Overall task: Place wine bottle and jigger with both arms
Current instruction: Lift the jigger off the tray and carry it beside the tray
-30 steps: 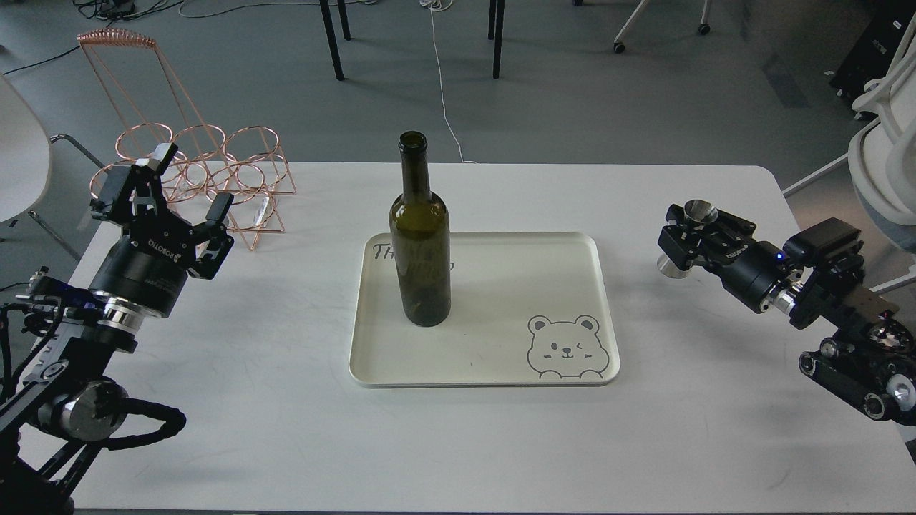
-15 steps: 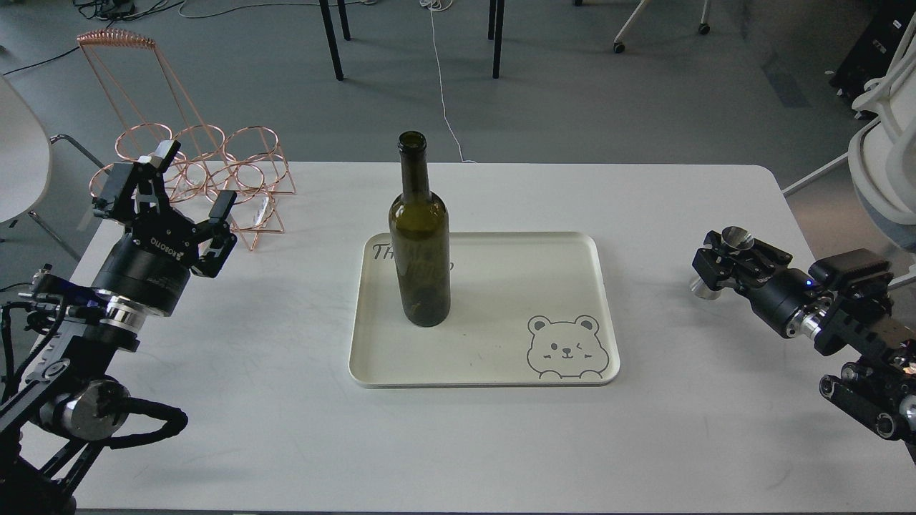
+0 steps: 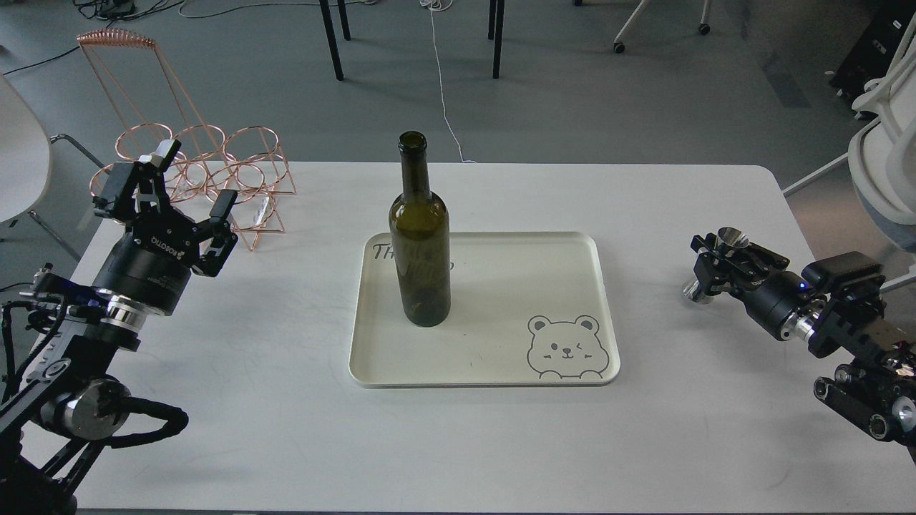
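The wine bottle (image 3: 420, 243) is dark olive-green and stands upright on the left part of the cream tray (image 3: 501, 300). My right gripper (image 3: 715, 263) is right of the tray, low over the table. It is shut on the waist of the small steel jigger (image 3: 728, 239), which is tilted, with its lower cup close to the table top. My left gripper (image 3: 187, 183) is open and empty at the table's far left, well apart from the bottle and next to the wire rack.
A copper wire bottle rack (image 3: 207, 172) stands at the back left corner, just behind my left gripper. The tray has a bear drawing (image 3: 567, 347) at its front right. A white chair (image 3: 884, 150) stands off the table's right side.
My right arm has pulled back to the right and lowered with the jigger, then edged slightly left. My left gripper has barely shifted. The bottle has not moved.
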`<state>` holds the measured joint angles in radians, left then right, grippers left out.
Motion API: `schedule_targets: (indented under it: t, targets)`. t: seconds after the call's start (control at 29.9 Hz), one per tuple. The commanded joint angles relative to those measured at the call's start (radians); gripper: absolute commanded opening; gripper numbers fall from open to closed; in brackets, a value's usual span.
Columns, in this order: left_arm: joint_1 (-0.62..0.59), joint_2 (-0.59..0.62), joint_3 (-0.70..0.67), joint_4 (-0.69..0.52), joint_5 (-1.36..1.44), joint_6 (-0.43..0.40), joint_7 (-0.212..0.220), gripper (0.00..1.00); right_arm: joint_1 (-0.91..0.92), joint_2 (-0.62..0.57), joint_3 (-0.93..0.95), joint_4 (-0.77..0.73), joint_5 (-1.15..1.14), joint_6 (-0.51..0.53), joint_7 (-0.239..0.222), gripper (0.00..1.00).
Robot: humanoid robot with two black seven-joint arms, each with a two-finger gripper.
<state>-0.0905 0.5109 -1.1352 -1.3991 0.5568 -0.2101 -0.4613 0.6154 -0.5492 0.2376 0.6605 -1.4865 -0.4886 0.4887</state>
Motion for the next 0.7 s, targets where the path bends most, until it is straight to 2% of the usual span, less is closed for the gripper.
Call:
schedule_targets:
  t: [0.0,0.17,0.4,0.47,0.67]
  targets:
    - [0.000,0.001,0.000,-0.001,0.000,0.000,0.000,0.98,0.001,0.000,-0.006,0.002,0.002,0.000,0.000,0.42]
    - [0.000,0.003,0.000,-0.001,0.000,0.000,0.000,0.98,0.000,-0.002,-0.006,0.017,0.002,0.000,0.000,0.56]
    - [-0.002,0.003,0.000,-0.001,0.000,0.000,0.000,0.98,-0.031,-0.035,-0.006,0.051,0.002,0.000,0.000,0.87]
    - [-0.002,0.003,0.000,-0.001,0.000,-0.002,0.000,0.98,-0.046,-0.089,-0.007,0.089,0.002,0.000,0.000,0.92]
    - [-0.002,0.015,0.002,-0.018,0.000,-0.002,-0.002,0.98,-0.114,-0.293,-0.030,0.307,0.003,0.000,0.000,0.95]
